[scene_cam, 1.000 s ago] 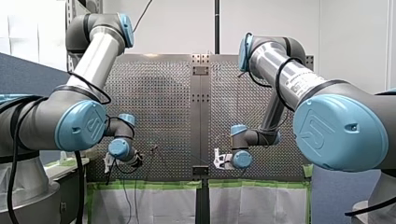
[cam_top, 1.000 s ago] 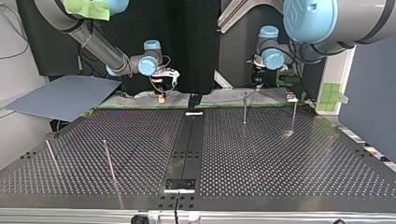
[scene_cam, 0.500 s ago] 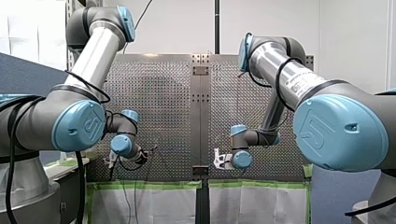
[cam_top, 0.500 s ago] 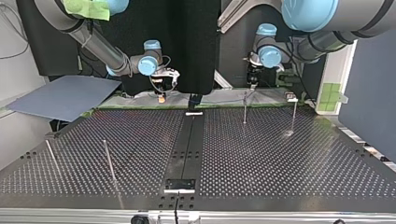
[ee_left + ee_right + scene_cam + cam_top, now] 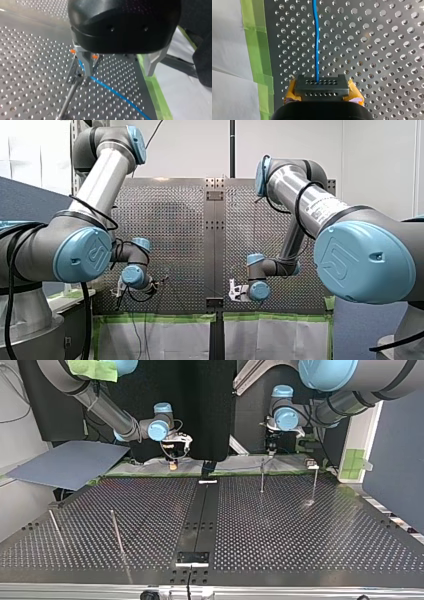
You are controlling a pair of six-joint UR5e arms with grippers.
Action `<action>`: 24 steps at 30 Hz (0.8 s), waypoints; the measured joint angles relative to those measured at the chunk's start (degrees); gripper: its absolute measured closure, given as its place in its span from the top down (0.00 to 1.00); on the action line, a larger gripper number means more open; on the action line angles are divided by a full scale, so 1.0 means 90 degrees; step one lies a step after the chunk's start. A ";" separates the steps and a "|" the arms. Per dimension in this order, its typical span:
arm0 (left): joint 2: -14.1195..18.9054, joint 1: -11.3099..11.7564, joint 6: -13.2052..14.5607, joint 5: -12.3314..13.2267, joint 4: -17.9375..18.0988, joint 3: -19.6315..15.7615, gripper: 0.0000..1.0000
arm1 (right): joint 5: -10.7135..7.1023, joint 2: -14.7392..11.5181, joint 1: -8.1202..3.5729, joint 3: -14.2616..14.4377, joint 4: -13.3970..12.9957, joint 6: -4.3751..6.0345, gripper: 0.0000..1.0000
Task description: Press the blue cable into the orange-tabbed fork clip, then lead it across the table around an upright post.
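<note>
My right gripper [image 5: 322, 86] is clamped on a dark block that the blue cable [image 5: 315, 37] runs into, with yellow pads [image 5: 355, 93] on either side. The block itself is in plain view between the fingertips. From there the cable runs straight over the table [image 5: 377, 55], alongside the green tape [image 5: 255, 45] on the table's edge.

My left gripper [image 5: 118, 71] hangs over the clip [image 5: 72, 51] with its fingers [image 5: 152, 62] apart. One finger overlaps the clip, so only the orange tabs show clearly. I cannot tell whether the cable is seated in the fork. A post [image 5: 71, 92] holds up the clip, one end cut off. In the top view the cable is barely visible near that taped edge.
</note>
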 joint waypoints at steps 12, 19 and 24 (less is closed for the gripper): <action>0.0402 -0.0061 -0.0320 0.0112 0.0448 -0.0374 1.00 | 0.0002 0.0000 -0.0005 -0.0001 0.0004 0.0000 0.00; 0.0566 -0.0078 -0.0774 0.0306 0.0916 -0.0469 1.00 | 0.0000 0.0000 0.0000 0.0000 0.0032 0.0000 0.00; 0.0567 -0.0128 -0.0811 0.0270 0.0935 -0.0477 1.00 | 0.0004 0.0000 0.0000 0.0000 0.0044 0.0000 0.00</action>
